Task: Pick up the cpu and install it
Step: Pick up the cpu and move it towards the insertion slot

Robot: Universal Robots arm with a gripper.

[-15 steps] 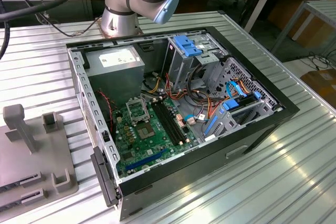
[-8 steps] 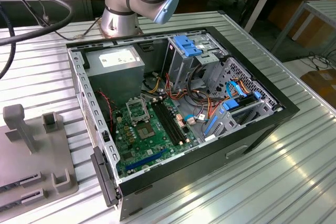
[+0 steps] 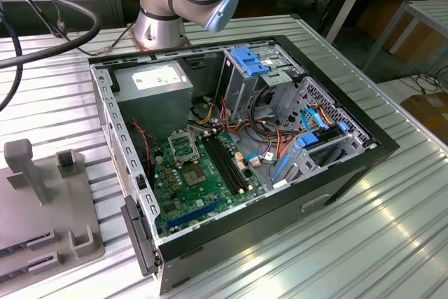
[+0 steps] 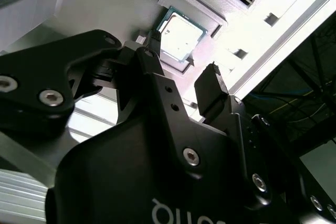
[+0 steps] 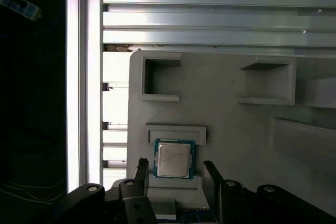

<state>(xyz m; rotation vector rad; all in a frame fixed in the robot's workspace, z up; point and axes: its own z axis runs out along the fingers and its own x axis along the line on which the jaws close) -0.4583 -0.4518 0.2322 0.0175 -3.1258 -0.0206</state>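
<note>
While the cpu [image 5: 174, 159] sits flat in its pocket on the grey holder plate [image 5: 236, 140], the gripper [image 5: 175, 167] hangs right over it, fingers part open on either side, gripping nothing. The open pc case [image 3: 238, 138] sits beside that plate.

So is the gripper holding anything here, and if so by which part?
Nothing is held. The gripper is open, a finger on either side of the cpu with gaps showing; the cpu lies in its grey tray.
</note>
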